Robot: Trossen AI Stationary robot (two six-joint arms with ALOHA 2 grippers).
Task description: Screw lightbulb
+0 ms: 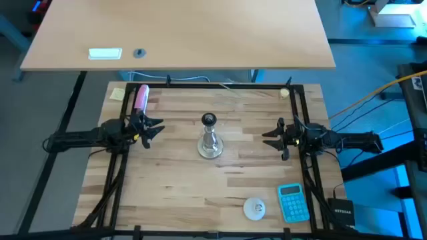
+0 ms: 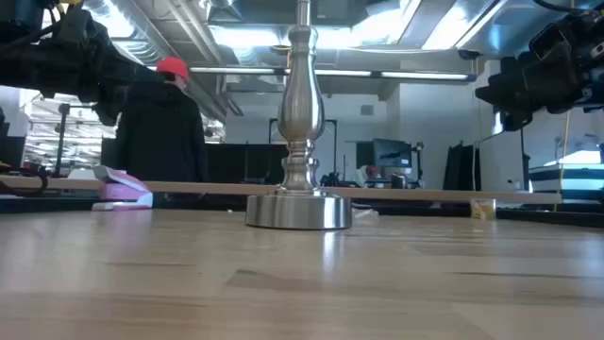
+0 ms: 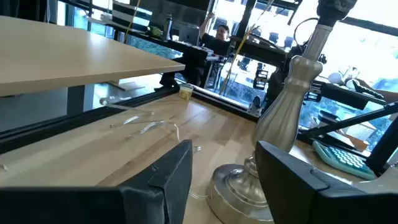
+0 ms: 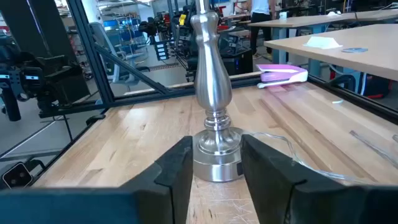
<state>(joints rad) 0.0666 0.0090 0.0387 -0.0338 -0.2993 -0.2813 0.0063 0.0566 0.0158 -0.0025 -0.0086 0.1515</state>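
Two dark robot arms reach in level over a pale wooden desk [image 1: 173,200], one from each side, both pointing inward at the same thing. The left claw [image 1: 155,129] hangs above the desk's left part, clear of the surface, its two fingers [image 3: 168,180] set a little apart with nothing between them. The right claw [image 1: 269,138] hangs above the right part at about the same height, its two fingers [image 4: 177,171] drawn in close and also empty.

Between the two claws, well apart from each, stands one silver lamp stand [image 1: 210,140], upright on its round flared base, with a black socket at the top.

One lightbulb [image 1: 254,209], white and round, lies on the desk near the front edge, right of centre and well away from both claws. Just beside it on its right lies one blue calculator [image 1: 293,202].

One pink stapler [image 1: 141,97] lies near the back left corner, behind the left claw. One small yellow object [image 1: 285,93] sits at the back right corner.

Behind stands a second, lighter desk [image 1: 200,33] carrying one white flat object [image 1: 105,53] and one small dark disc [image 1: 139,53].

A person in a red cap [image 2: 172,67] stands in the room beyond.
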